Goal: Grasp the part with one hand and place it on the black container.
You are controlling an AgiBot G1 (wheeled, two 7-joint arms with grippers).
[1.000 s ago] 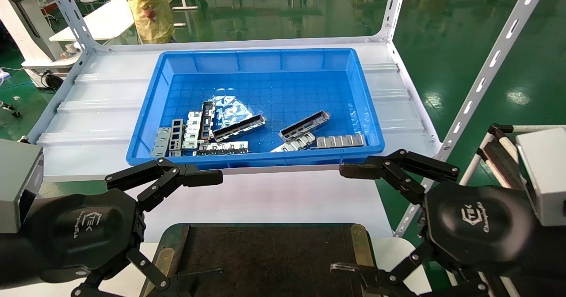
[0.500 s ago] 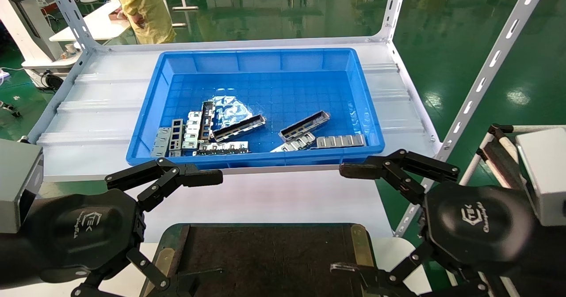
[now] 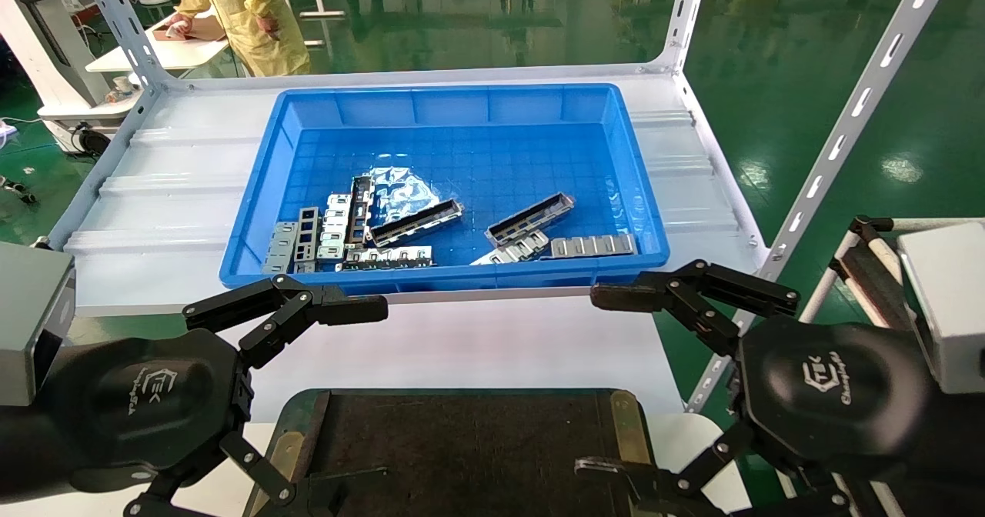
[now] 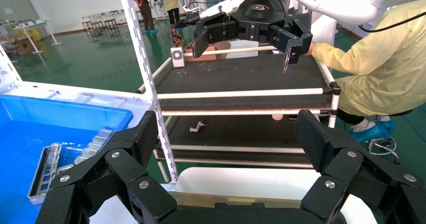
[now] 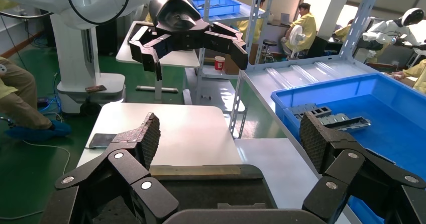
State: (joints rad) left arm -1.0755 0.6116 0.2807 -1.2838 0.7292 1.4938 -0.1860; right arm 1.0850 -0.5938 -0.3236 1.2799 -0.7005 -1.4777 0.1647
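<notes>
A blue bin (image 3: 254, 194) sits on a white ribbed shelf (image 3: 169, 186) above a glossy green floor (image 3: 808, 55). The part (image 3: 529, 219) lies inside the bin, near its front wall. Nearer than the bin, the left hand (image 3: 300, 394) and right hand (image 3: 654, 386) hover spread wide and empty, flanking the black container (image 3: 462, 440).

Grey metal channel rail (image 3: 530, 219) with raised side walls and rectangular cutouts, lying open side up and slanted on the floor of the blue bin (image 3: 462, 101), right of centre. Similar rail (image 3: 415, 223) just left of it, possibly the same kind. Black container (image 3: 462, 448), wide, shallow, dark, brass-coloured edge strips, sitting nearest, well apart from the rails, nothing seen on it.
</notes>
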